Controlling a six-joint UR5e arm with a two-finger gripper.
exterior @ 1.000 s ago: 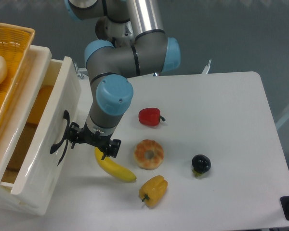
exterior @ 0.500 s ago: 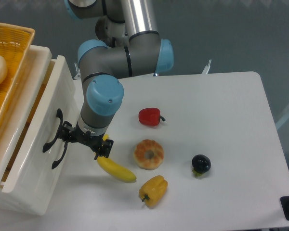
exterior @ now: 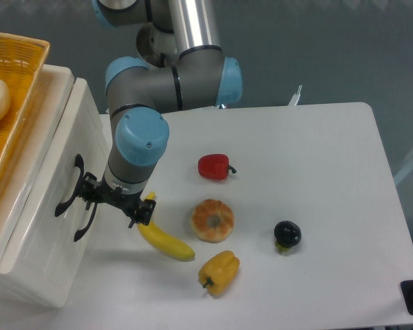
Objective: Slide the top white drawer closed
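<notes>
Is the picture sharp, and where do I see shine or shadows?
In the fixed camera view, focus is sharp throughout; soft glare streaks the glossy top white drawer and the arm's metal tube; the gripper and banana cast faint, blurred shadows on the table, so lighting looks diffuse and overhead.

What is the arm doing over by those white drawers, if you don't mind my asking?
The grey-and-blue arm's black two-finger gripper is pressed up against the glossy cream-white top drawer, beside its black curved handle. The drawer looks nearly or fully closed. A yellow banana lies on the white table just below the gripper.
</notes>
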